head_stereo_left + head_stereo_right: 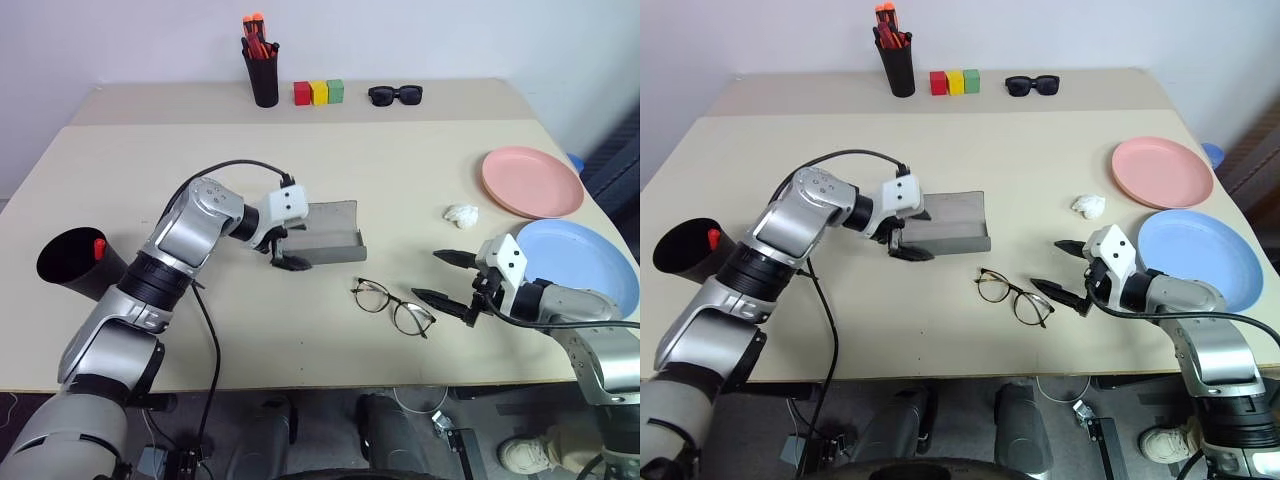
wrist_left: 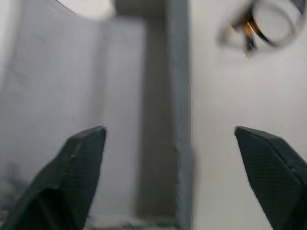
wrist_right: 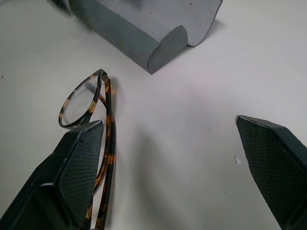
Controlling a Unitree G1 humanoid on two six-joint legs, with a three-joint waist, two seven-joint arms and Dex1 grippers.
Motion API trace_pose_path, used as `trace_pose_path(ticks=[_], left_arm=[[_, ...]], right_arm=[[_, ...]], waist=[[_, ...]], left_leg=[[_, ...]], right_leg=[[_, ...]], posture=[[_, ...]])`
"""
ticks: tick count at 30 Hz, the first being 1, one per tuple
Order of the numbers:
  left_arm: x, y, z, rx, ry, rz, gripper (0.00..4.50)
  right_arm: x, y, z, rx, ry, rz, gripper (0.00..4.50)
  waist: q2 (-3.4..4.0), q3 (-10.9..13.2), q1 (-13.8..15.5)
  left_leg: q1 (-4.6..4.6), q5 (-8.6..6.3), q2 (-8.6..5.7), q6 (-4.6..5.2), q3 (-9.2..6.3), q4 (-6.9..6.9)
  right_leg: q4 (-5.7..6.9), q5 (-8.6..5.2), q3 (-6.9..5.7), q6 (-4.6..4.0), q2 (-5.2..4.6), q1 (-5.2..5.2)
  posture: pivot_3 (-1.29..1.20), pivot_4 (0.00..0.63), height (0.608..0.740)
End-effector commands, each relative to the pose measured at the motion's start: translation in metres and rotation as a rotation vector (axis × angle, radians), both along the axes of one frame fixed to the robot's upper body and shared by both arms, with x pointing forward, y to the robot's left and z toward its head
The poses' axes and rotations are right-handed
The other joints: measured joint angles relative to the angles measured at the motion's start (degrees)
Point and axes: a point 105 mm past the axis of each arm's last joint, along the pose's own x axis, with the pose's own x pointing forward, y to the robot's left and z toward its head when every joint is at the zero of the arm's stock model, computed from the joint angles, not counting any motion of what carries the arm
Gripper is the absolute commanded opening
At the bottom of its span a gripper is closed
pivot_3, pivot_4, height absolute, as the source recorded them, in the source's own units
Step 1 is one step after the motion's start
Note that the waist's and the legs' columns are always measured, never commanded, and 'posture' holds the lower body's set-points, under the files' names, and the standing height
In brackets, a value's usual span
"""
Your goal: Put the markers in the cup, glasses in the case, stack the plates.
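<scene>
The left gripper [image 1: 285,262] is spread wide at the near left end of the grey case [image 1: 330,235], which lies open on the table [image 1: 400,170]. The right gripper [image 1: 447,277] is wide too and holds nothing. The glasses [image 1: 392,306] lie flat just beside it, between it and the case. The blue plate [image 1: 590,262] and pink plate [image 1: 531,181] sit side by side. The cup [image 1: 72,262] stands at the left edge with a red-capped marker [image 1: 99,246] inside.

no readable text, labels, brands, numbers, signs anywhere
</scene>
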Motion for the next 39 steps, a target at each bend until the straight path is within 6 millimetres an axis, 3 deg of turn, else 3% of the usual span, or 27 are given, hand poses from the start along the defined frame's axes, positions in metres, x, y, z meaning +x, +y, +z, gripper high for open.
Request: trace_pose_path(ticks=[1,4,10,15,19,27,31,39], left_arm=[[0.004,-0.010,0.047,-0.249,-0.110,0.075,4.15],[-0.003,-0.014,0.069,-0.408,-0.223,0.089,4.15],[-0.032,-0.011,0.073,-0.549,-0.296,0.097,4.15],[-0.055,0.004,0.064,-0.630,-0.165,0.082,4.15],[-0.076,0.019,0.051,-0.591,-0.150,0.063,4.15],[-0.108,0.025,0.019,-0.406,-0.190,-0.035,4.15],[-0.115,0.029,0.005,-0.366,-0.193,-0.030,4.15],[-0.124,0.040,-0.002,-0.356,-0.160,-0.018,4.15]], right_arm=[[-0.004,0.000,0.013,-0.004,-0.048,0.017,4.50],[-0.005,0.000,0.014,0.004,-0.047,0.024,4.50],[-0.010,0.004,0.012,0.012,-0.027,0.065,4.50],[-0.012,0.006,0.015,0.005,0.005,0.103,4.50],[-0.013,0.009,0.014,-0.001,0.056,0.140,4.50],[-0.012,0.021,0.005,-0.037,0.157,0.200,4.50],[-0.014,0.027,-0.009,-0.097,0.220,0.237,4.50],[-0.009,0.029,-0.015,-0.113,0.229,0.251,4.50]], waist=[[0.00,0.00,0.06],[0.00,0.00,0.02],[0.07,-0.04,0.08],[0.07,-0.04,0.14],[0.08,-0.05,0.03],[0.08,-0.05,0.26],[0.08,-0.05,0.31],[0.08,-0.05,0.23]], left_leg=[[0.00,0.00,0.00,0.00,-0.01,0.00],[0.00,-0.01,0.00,0.01,-0.02,0.03],[0.07,-0.02,0.01,0.02,0.00,0.01],[0.08,-0.03,0.01,0.02,0.02,0.09],[0.09,-0.03,0.02,0.02,0.02,0.06],[0.07,-0.04,0.03,0.03,0.04,0.06],[0.06,-0.05,0.04,0.05,0.04,0.06],[0.06,-0.07,0.07,0.07,0.02,0.05]], right_leg=[[0.00,0.00,0.00,0.00,0.00,0.00],[-0.03,0.00,0.00,0.01,-0.04,0.02],[0.00,0.00,0.06,0.01,-0.04,0.03],[-0.02,0.00,0.06,0.01,-0.04,0.10],[-0.02,-0.01,0.06,0.00,-0.03,0.08],[-0.11,-0.11,0.06,-0.21,-0.06,0.12],[-0.15,-0.13,0.06,-0.24,-0.09,0.13],[-0.16,-0.14,0.06,-0.25,-0.10,0.12]], posture=[[0.00,0.150,0.740],[0.00,0.150,0.740],[0.00,0.150,0.740],[0.00,0.150,0.740],[0.00,0.150,0.740],[0.00,0.150,0.740],[0.00,0.150,0.740],[0.00,0.150,0.740]])
